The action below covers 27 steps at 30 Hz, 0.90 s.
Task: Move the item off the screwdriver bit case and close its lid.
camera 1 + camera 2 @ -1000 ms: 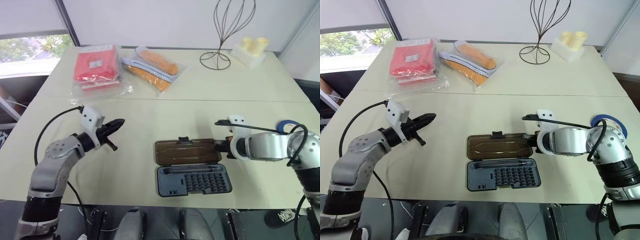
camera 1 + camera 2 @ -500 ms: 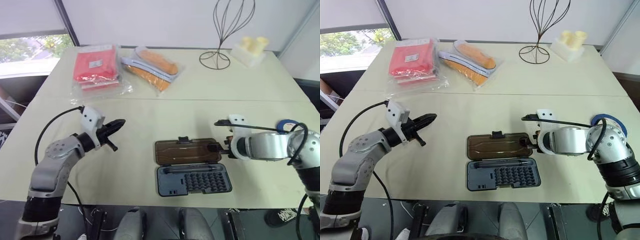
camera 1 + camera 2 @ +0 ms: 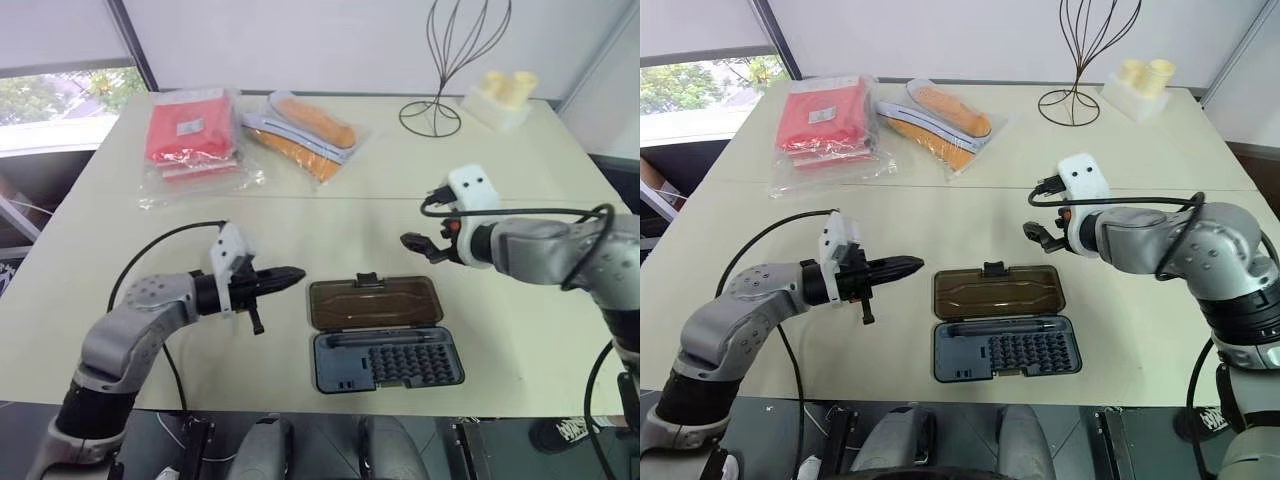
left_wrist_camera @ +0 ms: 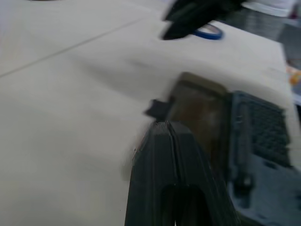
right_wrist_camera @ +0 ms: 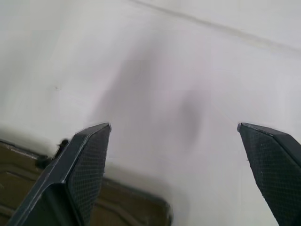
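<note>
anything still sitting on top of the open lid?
No. The lid lies flat open with its brown panel bare; the blue tape sits off on the table. The bit tray beside the lid is uncovered.

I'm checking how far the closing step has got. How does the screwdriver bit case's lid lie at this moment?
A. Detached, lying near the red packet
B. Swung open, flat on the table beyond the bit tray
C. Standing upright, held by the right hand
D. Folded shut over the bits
B: the smoky-brown lid lies flat on the table, hinged to the screwdriver bit case, whose rows of bits are uncovered; neither hand touches it.
</note>
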Each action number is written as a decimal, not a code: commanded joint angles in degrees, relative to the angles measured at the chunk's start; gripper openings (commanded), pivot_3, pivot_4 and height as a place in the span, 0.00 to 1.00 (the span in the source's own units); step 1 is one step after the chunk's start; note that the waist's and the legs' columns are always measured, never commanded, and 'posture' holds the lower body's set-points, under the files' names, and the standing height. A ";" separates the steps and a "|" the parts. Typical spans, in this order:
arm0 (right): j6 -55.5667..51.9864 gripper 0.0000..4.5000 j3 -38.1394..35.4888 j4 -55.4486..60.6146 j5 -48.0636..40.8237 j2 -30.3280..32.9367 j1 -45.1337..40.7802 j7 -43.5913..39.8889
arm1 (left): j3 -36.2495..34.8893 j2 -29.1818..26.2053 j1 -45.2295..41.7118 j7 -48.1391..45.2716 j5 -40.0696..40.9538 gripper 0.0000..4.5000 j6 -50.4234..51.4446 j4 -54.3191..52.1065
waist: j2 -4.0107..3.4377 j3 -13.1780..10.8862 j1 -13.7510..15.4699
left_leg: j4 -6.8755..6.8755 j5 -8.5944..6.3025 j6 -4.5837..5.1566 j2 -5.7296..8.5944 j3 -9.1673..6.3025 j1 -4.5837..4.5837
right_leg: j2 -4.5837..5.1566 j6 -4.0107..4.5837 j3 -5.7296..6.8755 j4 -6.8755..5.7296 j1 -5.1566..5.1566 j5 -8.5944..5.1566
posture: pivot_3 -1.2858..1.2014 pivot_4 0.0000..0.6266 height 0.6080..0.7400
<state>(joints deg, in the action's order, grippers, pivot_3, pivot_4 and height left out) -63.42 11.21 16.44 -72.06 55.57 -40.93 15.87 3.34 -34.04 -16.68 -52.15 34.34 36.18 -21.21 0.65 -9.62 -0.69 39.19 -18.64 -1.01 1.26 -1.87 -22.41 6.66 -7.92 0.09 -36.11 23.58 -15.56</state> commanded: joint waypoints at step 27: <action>15.93 0.99 -2.16 9.52 42.01 0.63 14.60 -46.98 | 16.99 -6.32 1.45 -19.54 -8.23 0.00 -6.78 2.25 | -0.04 -0.03 0.02 | 0.00 0.00 0.00 0.01 0.00 0.06 | -0.02 0.00 -0.01 -0.04 -0.02 0.00 | 0.52 0.24 1.00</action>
<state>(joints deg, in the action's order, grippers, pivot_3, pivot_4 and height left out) -48.33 11.79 23.76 -30.95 55.32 -25.97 -29.81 19.75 -40.76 -15.70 -71.94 26.34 30.38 -18.39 0.62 -9.65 -0.67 39.19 -18.64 -1.01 1.27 -1.87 -22.36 6.65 -7.91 0.07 -36.15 23.56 -15.56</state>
